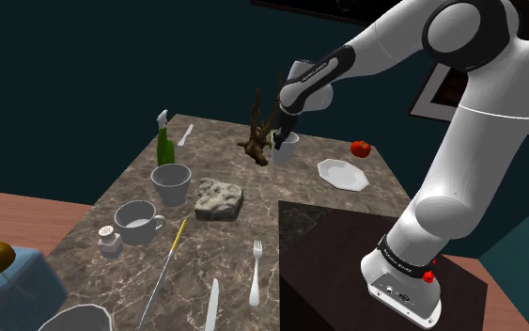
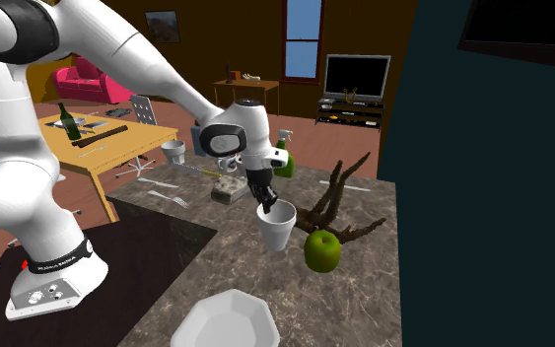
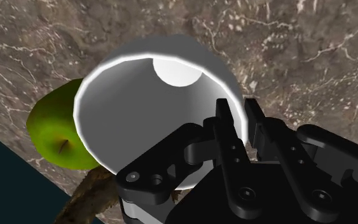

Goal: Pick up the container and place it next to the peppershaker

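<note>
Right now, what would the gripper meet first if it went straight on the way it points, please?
The white cup, whose wall the gripper clasps; beyond it, probably the marble tabletop.

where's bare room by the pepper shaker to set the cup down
Bare marble lies between the pepper shaker and the thin stick. A wider patch sits between that stick and the fork. The mug crowds the shaker's far side.

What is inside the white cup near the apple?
The cup shows bare white walls and floor, with one jaw reaching inside the rim. The jaws cover the near part of its inside.
</note>
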Controlling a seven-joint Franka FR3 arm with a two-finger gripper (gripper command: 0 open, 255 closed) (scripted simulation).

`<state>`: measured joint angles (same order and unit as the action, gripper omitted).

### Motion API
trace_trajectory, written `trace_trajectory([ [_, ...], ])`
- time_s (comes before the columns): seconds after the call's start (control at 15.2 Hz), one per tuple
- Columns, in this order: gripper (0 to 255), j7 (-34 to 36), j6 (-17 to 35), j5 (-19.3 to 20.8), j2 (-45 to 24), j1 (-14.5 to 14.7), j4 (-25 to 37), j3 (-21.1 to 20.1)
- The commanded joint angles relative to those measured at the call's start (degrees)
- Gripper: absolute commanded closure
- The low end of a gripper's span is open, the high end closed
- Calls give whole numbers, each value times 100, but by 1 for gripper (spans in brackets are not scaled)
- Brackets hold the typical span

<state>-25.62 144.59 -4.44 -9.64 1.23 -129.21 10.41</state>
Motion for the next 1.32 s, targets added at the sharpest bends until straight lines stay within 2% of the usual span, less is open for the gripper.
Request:
trace_trajectory([
  [0.0,255,50,-169,57,142,15,31,13],
  [1.25,255,263,-1571,340,990,43,606,45],
])
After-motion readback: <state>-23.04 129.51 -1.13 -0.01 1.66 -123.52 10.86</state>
